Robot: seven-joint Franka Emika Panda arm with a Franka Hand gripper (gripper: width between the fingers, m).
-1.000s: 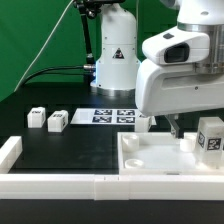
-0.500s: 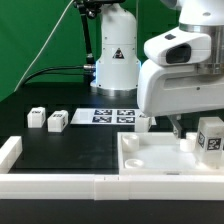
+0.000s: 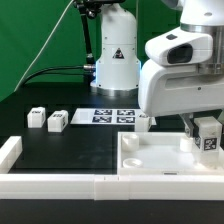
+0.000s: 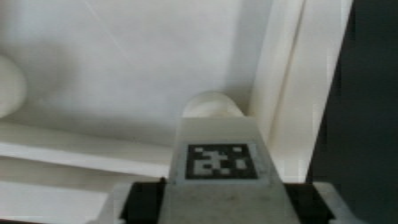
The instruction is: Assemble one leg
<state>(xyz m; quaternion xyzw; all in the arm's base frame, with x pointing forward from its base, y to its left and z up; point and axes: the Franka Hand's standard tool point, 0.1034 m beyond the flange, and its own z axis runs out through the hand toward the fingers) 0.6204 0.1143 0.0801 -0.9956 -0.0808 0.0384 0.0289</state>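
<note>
My gripper [image 3: 208,128] is shut on a leg [image 3: 209,137], a small white block with a black-and-white tag, and holds it where it stands in the right part of the large white panel [image 3: 150,160] with raised rim. In the wrist view the leg [image 4: 219,150] fills the space between my fingers [image 4: 146,200], its tag facing the camera, with the panel's rim [image 4: 299,70] running beside it. Two more legs [image 3: 37,118] [image 3: 57,121] lie on the black table at the exterior view's left, and another [image 3: 146,121] shows behind the arm.
The marker board [image 3: 108,116] lies on the table in front of the robot base [image 3: 115,60]. A white rail [image 3: 60,184] runs along the front edge, with an upright end [image 3: 10,149] at the exterior view's left.
The gripper has closed on the leg standing in the panel. The other parts have not moved.
</note>
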